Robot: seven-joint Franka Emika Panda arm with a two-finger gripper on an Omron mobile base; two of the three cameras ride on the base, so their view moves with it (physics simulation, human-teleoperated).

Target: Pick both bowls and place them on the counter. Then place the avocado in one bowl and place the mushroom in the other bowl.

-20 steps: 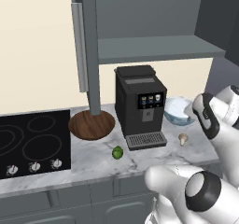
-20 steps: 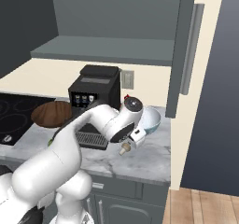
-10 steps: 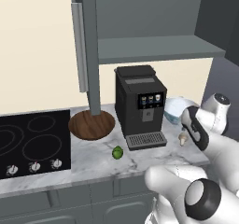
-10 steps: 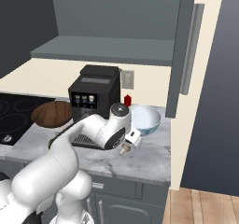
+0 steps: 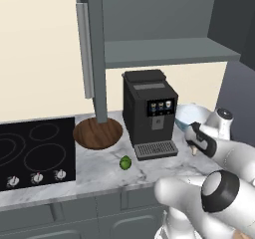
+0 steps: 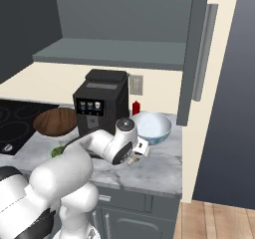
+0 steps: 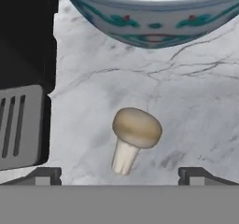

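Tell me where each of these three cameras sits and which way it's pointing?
Left base view: behind the arm's left, looking down at the counter, wooden bowl, avocado; white arm lower right.
Right base view: behind its right, same counter, white bowl; arm lower left.
Hand view: on the hand, facing the mushroom between the open gripper tips.
The hand and right base views share the white bowl.

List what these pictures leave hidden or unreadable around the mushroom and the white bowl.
- Mushroom: in both base views, covered by the arm's wrist.
- White bowl: top cut off by the hand view's upper edge; inside unseen there.
- Gripper: jaws wide apart, tips barely showing.
- Avocado: in the right base view, mostly behind the arm.
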